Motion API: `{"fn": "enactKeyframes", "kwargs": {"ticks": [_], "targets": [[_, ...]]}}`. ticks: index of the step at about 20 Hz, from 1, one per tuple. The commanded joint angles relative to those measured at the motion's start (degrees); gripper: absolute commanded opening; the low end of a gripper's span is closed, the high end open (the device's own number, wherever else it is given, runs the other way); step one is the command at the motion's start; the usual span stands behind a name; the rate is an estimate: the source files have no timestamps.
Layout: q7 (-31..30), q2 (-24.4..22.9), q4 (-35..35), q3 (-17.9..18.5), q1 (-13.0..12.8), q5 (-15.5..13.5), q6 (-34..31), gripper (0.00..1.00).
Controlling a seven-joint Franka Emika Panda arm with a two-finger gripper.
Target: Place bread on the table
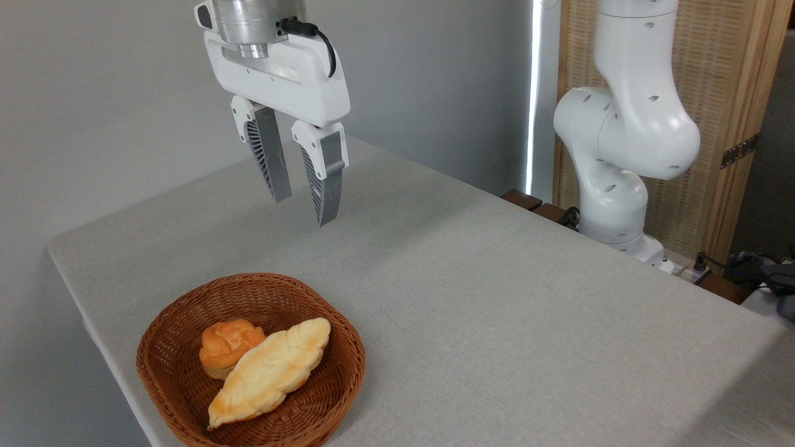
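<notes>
While the bread (270,370) lies slantwise in the basket (168,372) against a small bun (227,346), the hand (304,208) hangs empty, fingers parted, high above the counter (497,298), likely ready to descend.

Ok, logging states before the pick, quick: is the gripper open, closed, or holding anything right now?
Gripper: open, empty, up in the air above the table; the bread lies in the basket.

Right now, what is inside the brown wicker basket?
The long pale-golden braided loaf and, beside it, a small round orange-brown bun. Whatever lies beneath them is covered.
</notes>
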Motion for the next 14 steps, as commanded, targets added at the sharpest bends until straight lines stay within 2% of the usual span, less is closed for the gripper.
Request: {"fn": "enactKeyframes", "kwargs": {"ticks": [1,14], "targets": [[0.59,0.01,0.99,2.61,-0.23,-4.36,-1.39,1.00],[-0.02,0.97,0.55,2.54,-0.31,-4.48,-0.34,1.00]]}}
